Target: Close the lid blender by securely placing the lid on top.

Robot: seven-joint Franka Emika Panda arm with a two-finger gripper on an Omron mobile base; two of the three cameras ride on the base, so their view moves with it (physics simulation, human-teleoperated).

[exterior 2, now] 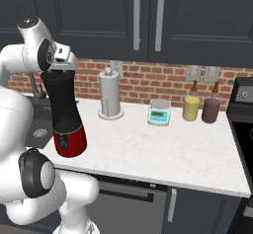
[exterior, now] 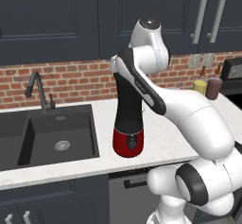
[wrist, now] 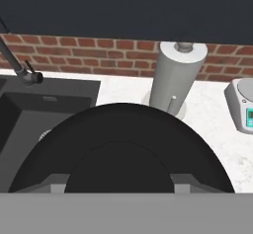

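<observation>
Hand (exterior 2: 63, 68) of mine grips the lid (wrist: 123, 149) tight, right over the blender (exterior 2: 65, 119) on the counter (exterior 2: 163, 149), so I judge seating is underway: next, press straight down, then let go.

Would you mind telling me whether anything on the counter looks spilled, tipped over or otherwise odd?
Nothing stands out. The blender stands upright beside the sink, and the paper towel roll, scale and two jars are upright along the wall.
</observation>
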